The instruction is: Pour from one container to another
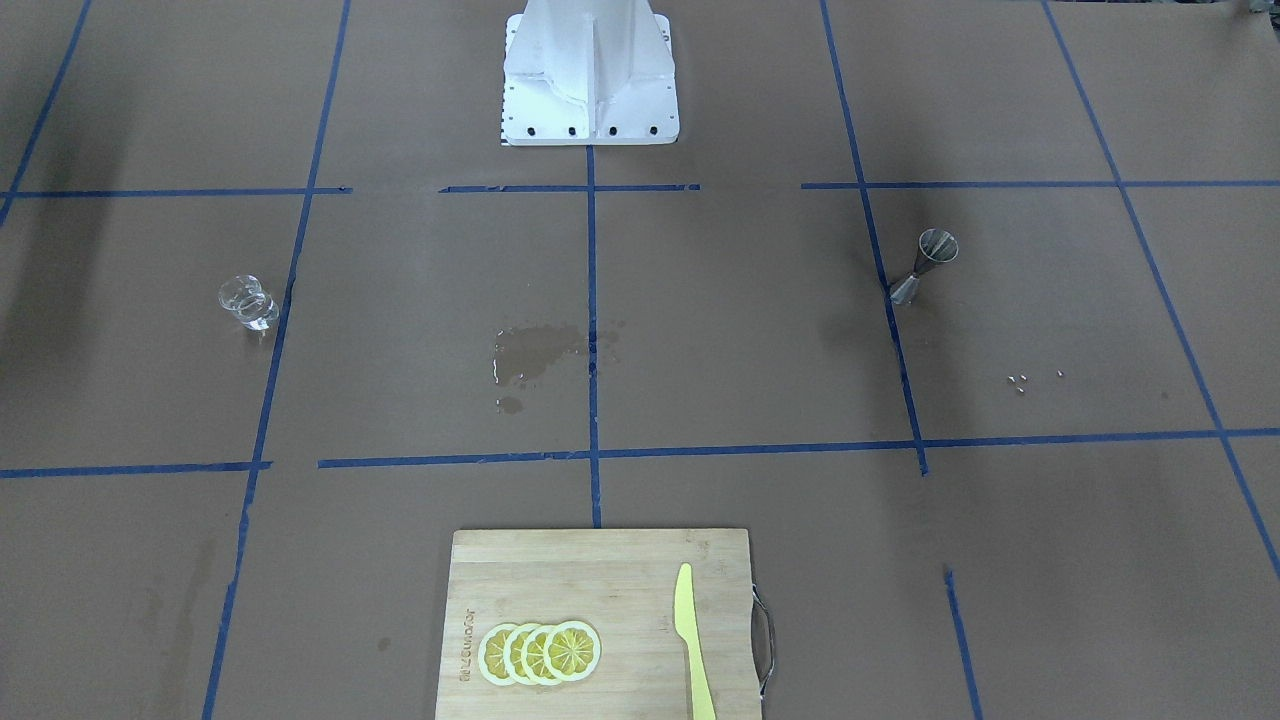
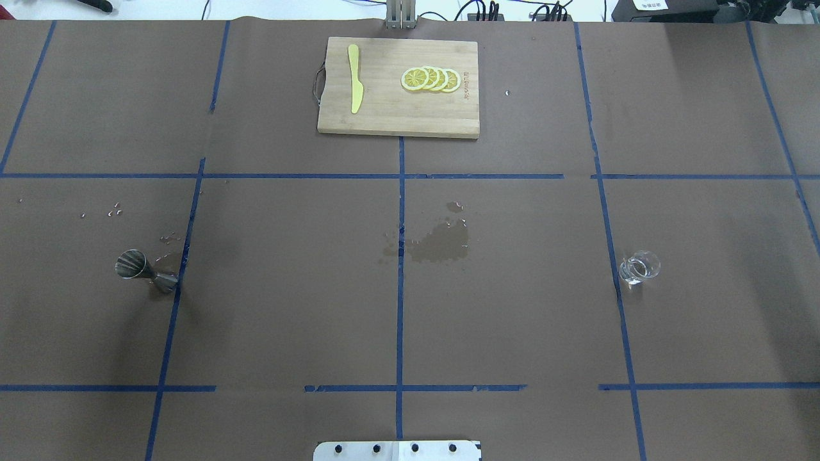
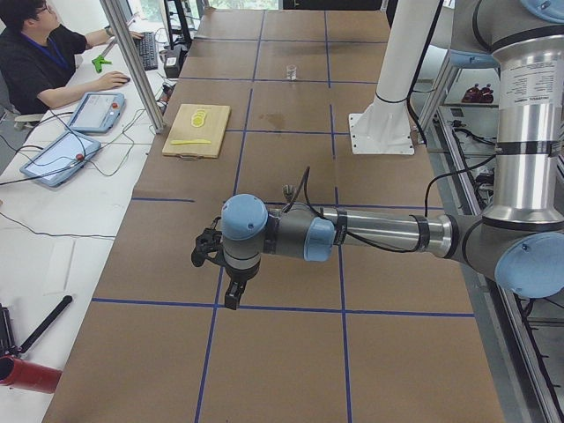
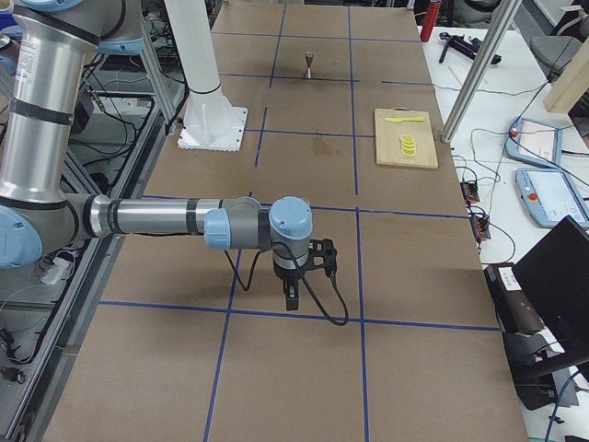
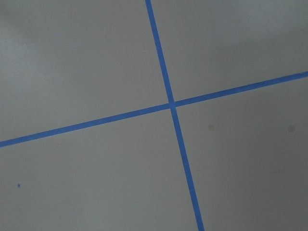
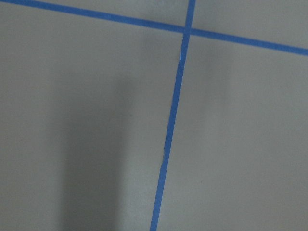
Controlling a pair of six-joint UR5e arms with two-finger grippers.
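Glass cup (image 2: pixel 639 267) and steel jigger (image 2: pixel 144 272) stand well apart on the counter (image 2: pixel 288 307) — left pincer (image 3: pixel 232 298) and right pincer (image 4: pixel 291 300) hang clear, clenched or released I cannot tell.

My left arm (image 3: pixel 379 233) reaches out well to one side of my base (image 3: pixel 382 132). Its upper arm stands upright, the elbow (image 3: pixel 520 264) is bent square, and the forearm runs level. At the wrist (image 3: pixel 242 231) my left gripper (image 3: pixel 231 300) hangs straight down, empty and touching nothing. I cannot tell from here whether its fingers are parted.

My right arm (image 4: pixel 152 218) takes the same pose well to the other side of the base, with an upright upper arm and a level forearm. Its wrist (image 4: pixel 290 221) is turned down and my right gripper (image 4: pixel 291 302) points downward with nothing in it. Its fingers are too small to judge.
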